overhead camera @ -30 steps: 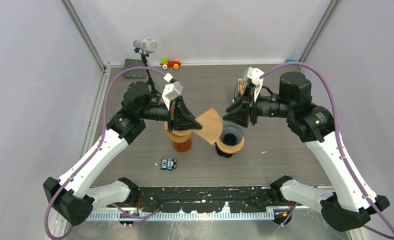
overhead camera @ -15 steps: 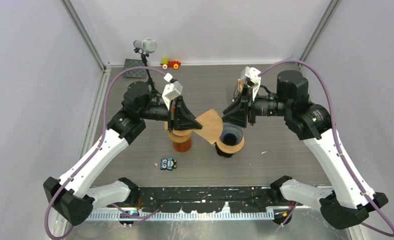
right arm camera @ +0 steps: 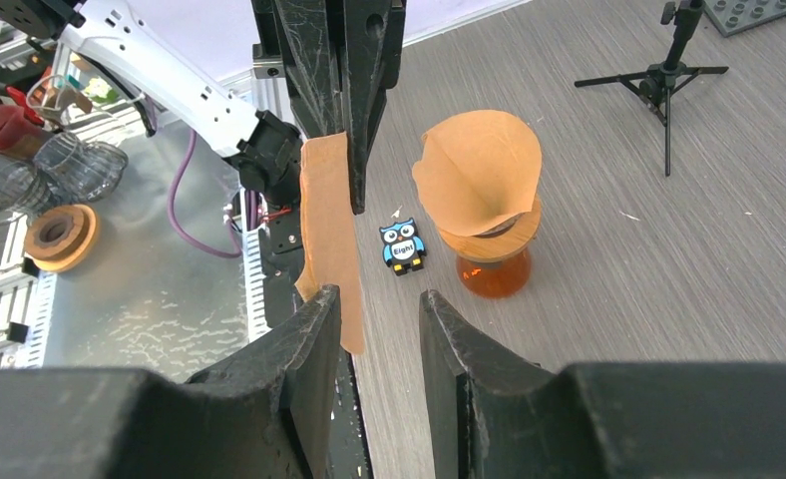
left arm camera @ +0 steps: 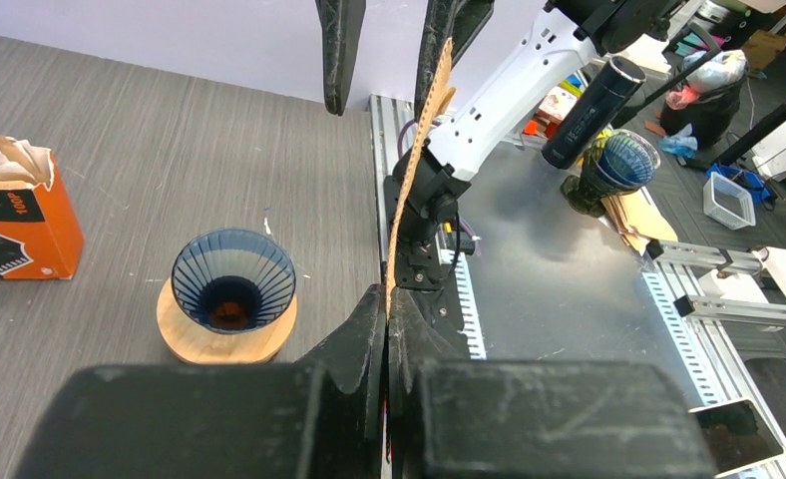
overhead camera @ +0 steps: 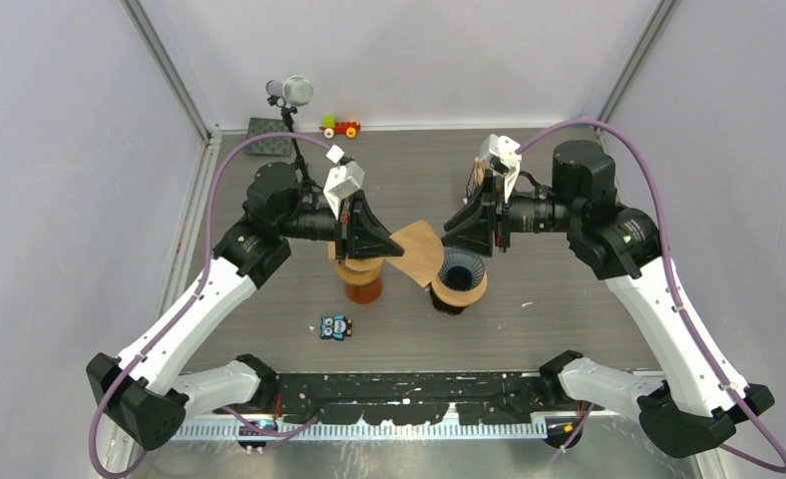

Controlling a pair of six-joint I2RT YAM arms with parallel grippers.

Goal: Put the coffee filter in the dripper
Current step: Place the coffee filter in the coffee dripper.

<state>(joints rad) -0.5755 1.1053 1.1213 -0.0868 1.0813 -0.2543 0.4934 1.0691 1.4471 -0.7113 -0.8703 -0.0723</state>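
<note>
1. My left gripper (overhead camera: 399, 251) pinches the brown coffee filter (overhead camera: 425, 249), aloft just beside the blue dripper (overhead camera: 461, 269).
2. My right gripper (overhead camera: 452, 238) stands partly apart at the filter's edge, holding nothing.
3. Dripper empty; seating the filter is left to do.

Two drippers are standing on the bench (overhead camera: 569, 309): a blue dripper (overhead camera: 460, 267) and an amber dripper (overhead camera: 361, 289). Two brown paper filters are showing: a flat filter (overhead camera: 424, 254) and a cone filter (right arm camera: 479, 172). One owl sticker (overhead camera: 335, 326), one microphone (overhead camera: 291, 92), one toy car (overhead camera: 340, 127) and one orange box (left arm camera: 15, 225) are sitting around.
</note>
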